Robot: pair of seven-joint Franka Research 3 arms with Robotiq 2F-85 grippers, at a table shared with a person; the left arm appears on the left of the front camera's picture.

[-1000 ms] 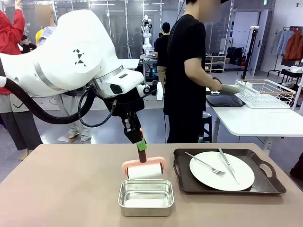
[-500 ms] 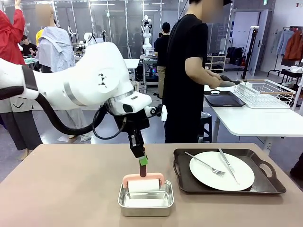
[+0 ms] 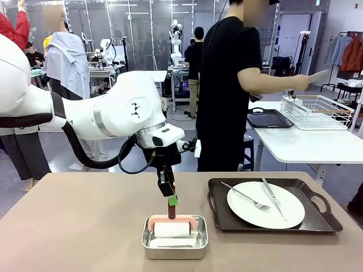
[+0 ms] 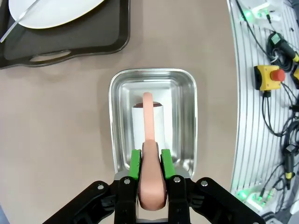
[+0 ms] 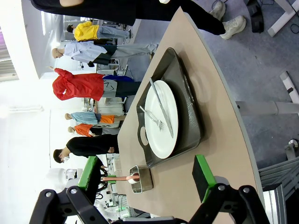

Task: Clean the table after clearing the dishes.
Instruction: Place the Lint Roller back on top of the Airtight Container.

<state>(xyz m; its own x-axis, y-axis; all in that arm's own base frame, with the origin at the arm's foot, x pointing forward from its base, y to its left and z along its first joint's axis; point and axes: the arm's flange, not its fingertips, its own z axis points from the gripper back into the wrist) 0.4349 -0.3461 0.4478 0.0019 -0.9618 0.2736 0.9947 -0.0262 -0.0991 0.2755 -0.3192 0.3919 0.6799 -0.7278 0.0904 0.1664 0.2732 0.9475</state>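
When counting containers on the beige table (image 3: pixel 85 226), got two: one small steel pan (image 3: pixel 170 253) near the front edge and, just to its right, one dark handled tray (image 3: pixel 317 224). Inside the pan, one lint roller (image 3: pixel 171 229), white roll lying flat on the bottom, pink handle sticking up. On the tray, one white plate (image 3: pixel 286 215) carrying one fork (image 3: pixel 247 197) and one knife (image 3: pixel 274 198), side by side. Left gripper (image 3: pixel 172 199) pinched tight on that pink handle, green pads either side. Right gripper (image 5: pixel 145 176) spread wide, nothing in it, off to one side of the table. Over on the white side table (image 3: pixel 300 147), one more dark tray (image 3: pixel 269 119) beside one wire rack (image 3: pixel 317 110).
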